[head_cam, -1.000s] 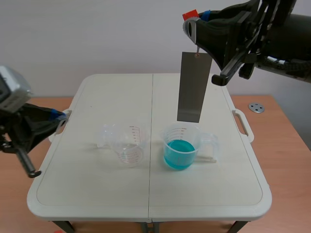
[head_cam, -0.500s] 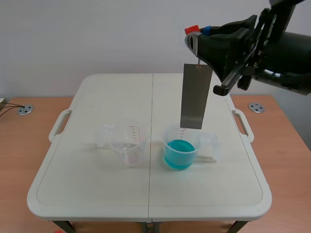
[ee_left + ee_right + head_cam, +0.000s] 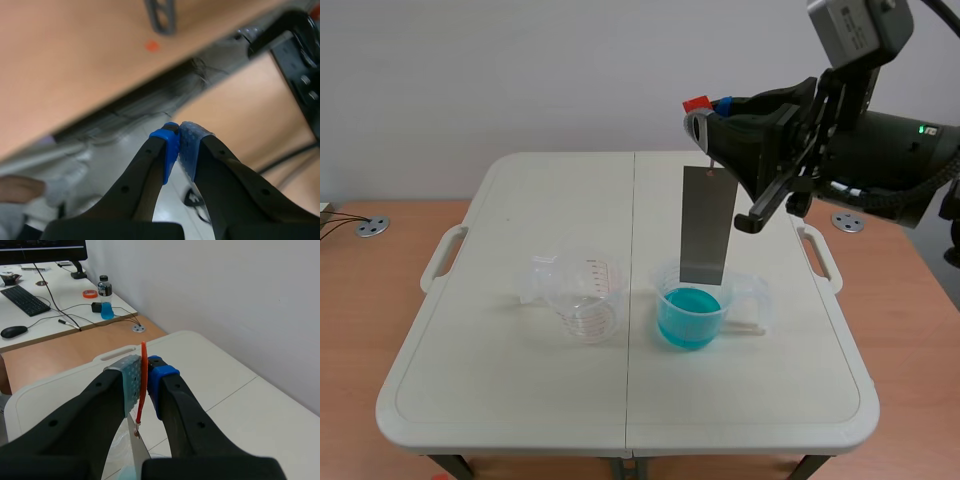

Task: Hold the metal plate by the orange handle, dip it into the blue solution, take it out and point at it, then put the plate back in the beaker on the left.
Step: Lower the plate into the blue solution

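One white folding bench (image 3: 520, 400) and what is around it, counted

Two clear plastic measuring beakers: the blue-filled beaker (image 3: 692, 305) and, just left of it, the clear beaker (image 3: 585, 300). One grey rectangular metal plate (image 3: 706, 225) above the blue-filled beaker, with one orange handle (image 3: 696, 103). Two round metal discs: left disc (image 3: 372, 227) well left of that beaker, right disc (image 3: 847, 221) to its right. Two black pincers: right pincer (image 3: 708, 108), left pincer (image 3: 179, 136).

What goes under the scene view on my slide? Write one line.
Right gripper holds the metal plate by its orange handle over the beaker of blue solution, a clear beaker alongside.
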Controlling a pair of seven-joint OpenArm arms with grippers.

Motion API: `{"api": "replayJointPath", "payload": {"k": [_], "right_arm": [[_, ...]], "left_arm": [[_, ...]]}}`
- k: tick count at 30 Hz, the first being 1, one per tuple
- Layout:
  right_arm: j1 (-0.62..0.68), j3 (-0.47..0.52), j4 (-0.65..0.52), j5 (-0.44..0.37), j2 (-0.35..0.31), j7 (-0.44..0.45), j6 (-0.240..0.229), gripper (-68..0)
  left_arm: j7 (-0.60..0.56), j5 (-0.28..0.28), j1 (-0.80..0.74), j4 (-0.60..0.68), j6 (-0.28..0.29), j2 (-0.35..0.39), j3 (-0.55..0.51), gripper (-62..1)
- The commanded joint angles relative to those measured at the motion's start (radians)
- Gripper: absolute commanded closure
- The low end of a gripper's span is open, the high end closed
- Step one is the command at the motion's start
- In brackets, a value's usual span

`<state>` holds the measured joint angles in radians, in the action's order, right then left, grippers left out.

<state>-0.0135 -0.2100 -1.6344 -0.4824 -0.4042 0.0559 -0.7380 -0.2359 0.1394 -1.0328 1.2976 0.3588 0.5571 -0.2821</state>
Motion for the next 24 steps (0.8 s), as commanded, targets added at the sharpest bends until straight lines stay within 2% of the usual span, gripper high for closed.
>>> {"api": "replayJointPath", "payload": {"k": [1, 6, 9, 14, 20, 24], "right_arm": [[-0.018, -0.002, 0.002, -0.014, 0.0, 0.023, -0.001, -1.1], [-0.023, -0.008, 0.034, 0.008, 0.0, 0.045, -0.001, -1.1], [-0.029, -0.008, 0.058, 0.008, 0.0, 0.058, -0.001, -1.1], [-0.051, -0.011, 0.117, 0.017, 0.0, 0.096, -0.005, -1.1], [-0.072, -0.035, 0.185, 0.065, 0.014, 0.15, -0.005, -1.1], [-0.072, -0.041, 0.224, 0.114, 0.034, 0.184, -0.005, -1.1]], "left_arm": [[-0.008, 0.005, 0.003, -0.006, -0.002, -0.011, 0.034, -1.9], [-0.012, -0.006, 0.006, -0.069, -0.006, -0.05, 0.138, -1.9], [-0.032, -0.054, 0.014, -0.097, -0.017, -0.082, 0.186, -1.9], [-0.039, -0.129, 0.048, -0.156, -0.097, -0.119, 0.264, -1.9], [-0.09, -0.129, 0.092, -0.226, -0.2, -0.124, 0.344, -1.9], [-0.089, -0.129, 0.132, -0.271, -0.215, -0.124, 0.378, -1.9]]}}
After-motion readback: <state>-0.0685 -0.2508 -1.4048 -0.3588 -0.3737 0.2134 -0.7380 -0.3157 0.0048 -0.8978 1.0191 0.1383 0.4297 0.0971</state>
